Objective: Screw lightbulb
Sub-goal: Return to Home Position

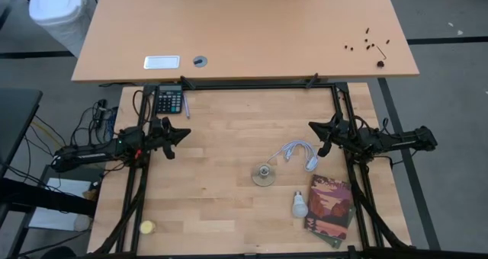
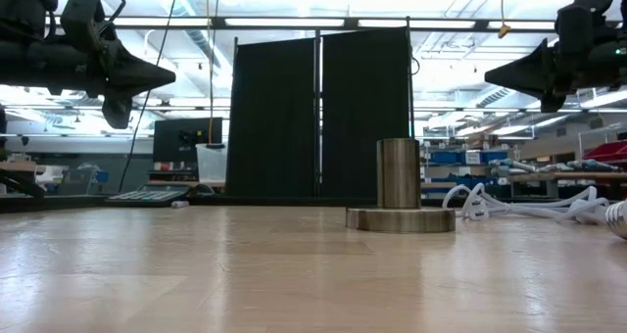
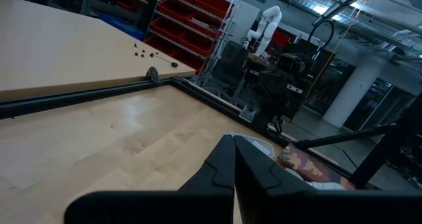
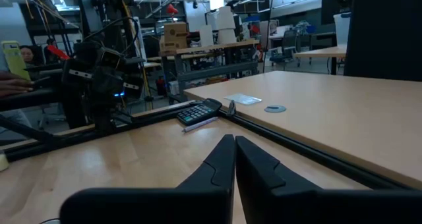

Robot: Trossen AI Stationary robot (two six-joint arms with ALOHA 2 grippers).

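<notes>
The white lightbulb lies on its side on the table near the front right, beside a booklet; its tip shows at the edge of the low view. The round metal socket disc stands near the table's middle, its cylinder upright in the low view. My left gripper hovers shut and empty above the table's left side. My right gripper hovers shut and empty above the right side. Both are well above the table in the low view.
A white cable lies coiled right of the socket. A patterned booklet lies at the front right. A yellow ball sits front left. A calculator lies at the far left. A second table stands behind.
</notes>
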